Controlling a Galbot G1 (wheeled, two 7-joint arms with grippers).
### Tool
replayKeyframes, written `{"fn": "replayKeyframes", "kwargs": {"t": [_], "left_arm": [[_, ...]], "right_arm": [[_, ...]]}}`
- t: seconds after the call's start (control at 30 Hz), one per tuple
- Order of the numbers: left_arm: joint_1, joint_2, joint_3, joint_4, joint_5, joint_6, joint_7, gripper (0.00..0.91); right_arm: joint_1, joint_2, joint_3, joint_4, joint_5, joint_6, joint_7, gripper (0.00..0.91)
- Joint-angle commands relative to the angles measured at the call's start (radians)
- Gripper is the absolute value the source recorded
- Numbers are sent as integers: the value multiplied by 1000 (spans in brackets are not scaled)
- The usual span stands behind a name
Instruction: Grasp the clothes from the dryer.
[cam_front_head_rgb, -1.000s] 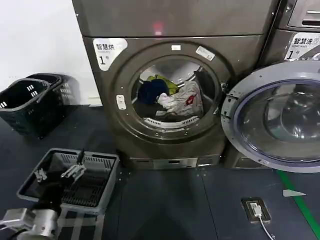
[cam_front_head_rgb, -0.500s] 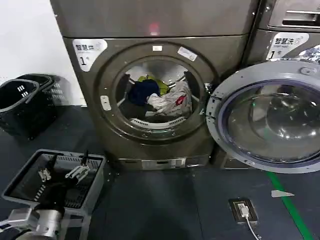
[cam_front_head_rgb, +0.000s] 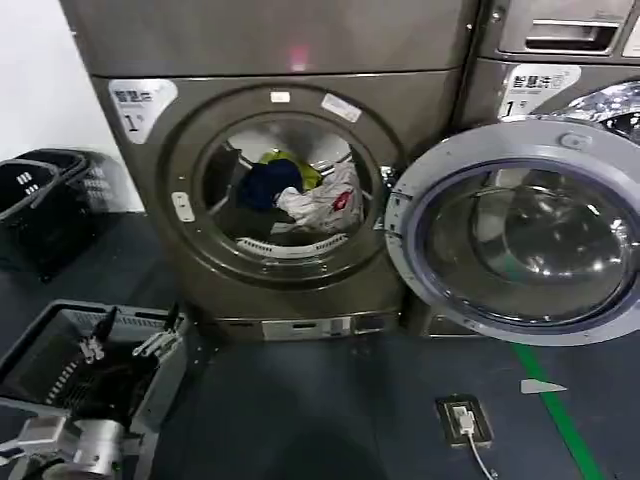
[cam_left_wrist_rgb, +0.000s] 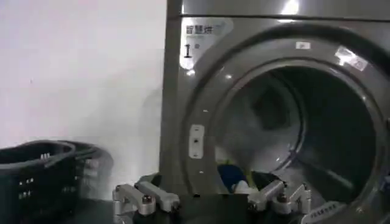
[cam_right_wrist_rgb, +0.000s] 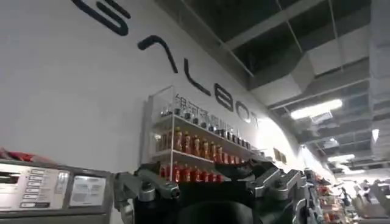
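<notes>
My left gripper (cam_front_head_rgb: 125, 338) hung low at the lower left of the head view, its fingers spread apart and empty, above a grey basket (cam_front_head_rgb: 60, 395) and well short of the dryer (cam_front_head_rgb: 270, 60). My right gripper (cam_right_wrist_rgb: 213, 185) was raised toward the ceiling, fingers also apart, holding nothing.

The clothes (cam_front_head_rgb: 300, 190) lay inside the round port, at the upper centre of the frame, heaped toward the back and right of the drum. To do the reach well, I judged I should bring the left gripper in level through the middle of the port, clear of the rim, and close on the white-grey garment, which sat nearest the opening (the open door (cam_front_head_rgb: 520, 240) at right stood well out of that path).

I counted three garments: one white-grey with red marks, one navy, one yellow-green. One dryer, one open door, one grey basket, and dark baskets (cam_front_head_rgb: 45, 205) at the left edge, two as far as I could tell.
</notes>
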Motion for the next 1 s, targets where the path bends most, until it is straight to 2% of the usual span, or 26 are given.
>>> {"fn": "replayKeyframes", "kwargs": {"t": [0.03,0.47,0.7,1.0], "left_arm": [[0,-1,1,2,2,0,2,907],[-11,-3,5,14,4,-2,12,907],[-17,1,27,20,21,-7,34,907],[-30,10,41,34,25,-23,49,907]], "right_arm": [[0,-2,-1,0,-1,0,-1,907],[6,4,1,-3,-3,0,-3,907],[1,3,0,-10,-2,46,-2,907],[-8,4,5,-4,4,63,-18,907]]}}
